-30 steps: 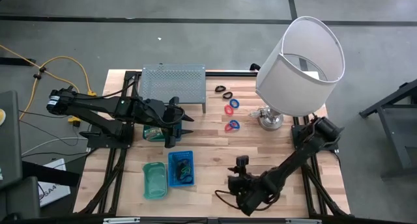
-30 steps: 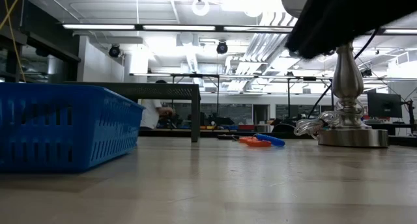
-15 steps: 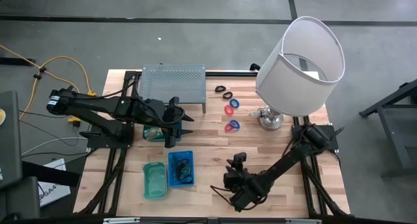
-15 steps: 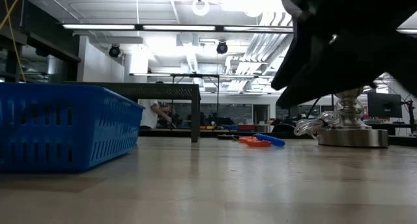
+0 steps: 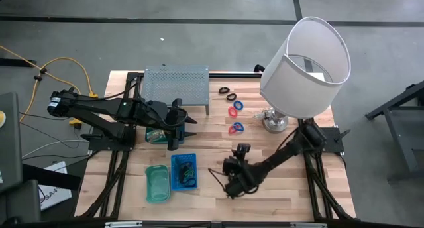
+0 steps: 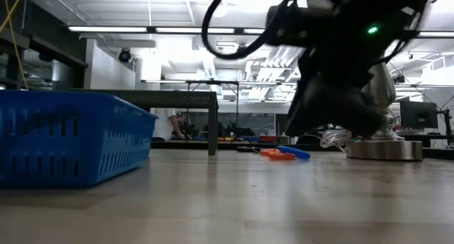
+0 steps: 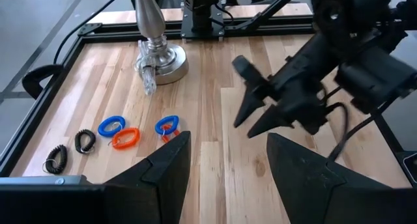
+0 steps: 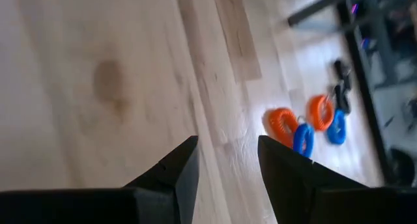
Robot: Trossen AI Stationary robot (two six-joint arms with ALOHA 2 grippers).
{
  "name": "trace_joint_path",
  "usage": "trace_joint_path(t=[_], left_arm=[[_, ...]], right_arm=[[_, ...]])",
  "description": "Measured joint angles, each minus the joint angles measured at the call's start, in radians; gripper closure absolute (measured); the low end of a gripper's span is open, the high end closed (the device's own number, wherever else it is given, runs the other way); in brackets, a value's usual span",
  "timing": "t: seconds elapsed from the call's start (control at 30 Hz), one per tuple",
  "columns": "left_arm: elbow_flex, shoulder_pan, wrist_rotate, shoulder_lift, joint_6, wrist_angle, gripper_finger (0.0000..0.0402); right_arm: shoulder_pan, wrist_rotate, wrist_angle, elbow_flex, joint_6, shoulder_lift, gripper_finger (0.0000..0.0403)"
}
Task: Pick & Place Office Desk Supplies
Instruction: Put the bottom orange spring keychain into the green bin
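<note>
Swinging away from the front edge, the right gripper point(image 5: 228, 186) now hangs low over bare desk point(image 5: 278, 195) just beside the blue tray point(image 5: 173, 172), jaws apart and carrying nothing. By my reckoning it is turning toward the red and blue rings point(image 5: 236, 128), which lie loose near the lamp base point(image 5: 274, 122). Over by the grey rack point(image 5: 176, 86), the left gripper point(image 5: 189, 125) waits with jaws wide, empty.
</note>
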Motion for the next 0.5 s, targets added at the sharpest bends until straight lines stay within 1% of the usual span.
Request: trace_joint_path(t=[0.07, 0.13, 0.23, 0.37, 0.5], left_arm=[[0.000, 0.000, 0.000, 0.000, 0.000, 0.000, 0.0208], [0.000, 0.000, 0.000, 0.000, 0.000, 0.000, 0.0208], [0.000, 0.000, 0.000, 0.000, 0.000, 0.000, 0.0208], [0.000, 0.000, 0.000, 0.000, 0.000, 0.000, 0.0208], [0.000, 0.000, 0.000, 0.000, 0.000, 0.000, 0.0208]], right_arm=[[-0.026, -0.030, -0.007, 0.000, 0.028, 0.000, 0.0257], [-0.047, -0.035, -0.016, 0.000, 0.056, 0.001, 0.0257], [-0.061, -0.006, -0.022, 0.000, 0.077, 0.022, 0.0257], [-0.049, 0.038, -0.020, -0.001, 0.079, 0.052, 0.0257], [-0.057, 0.040, -0.036, -0.001, 0.124, 0.072, 0.0257]])
